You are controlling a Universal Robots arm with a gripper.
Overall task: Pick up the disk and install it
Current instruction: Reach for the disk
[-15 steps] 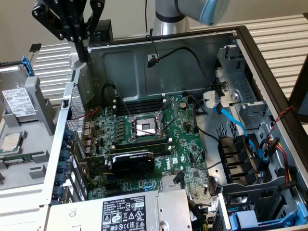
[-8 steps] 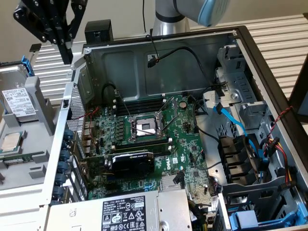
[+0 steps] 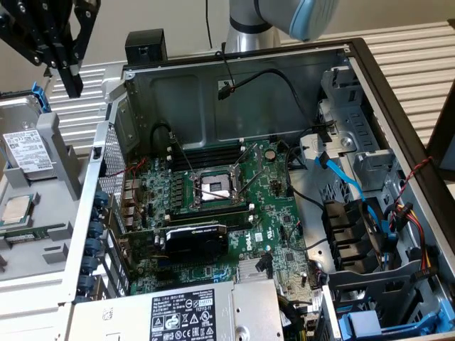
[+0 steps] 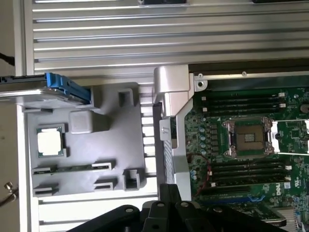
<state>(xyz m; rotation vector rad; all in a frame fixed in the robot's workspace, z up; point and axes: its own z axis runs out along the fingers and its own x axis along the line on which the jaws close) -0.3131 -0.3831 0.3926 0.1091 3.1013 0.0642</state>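
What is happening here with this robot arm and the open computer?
A robot arm is working beside an open computer case. Its end effector is shut, holds nothing and hangs in the air near the grey tray at the exterior view's left. The disk lies in that tray, in its blue frame, not yet picked up. A processor chip lies near it.

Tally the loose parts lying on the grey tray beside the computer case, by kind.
Disk: 1
Processor chip: 1
Memory stick: 1
Total: 3
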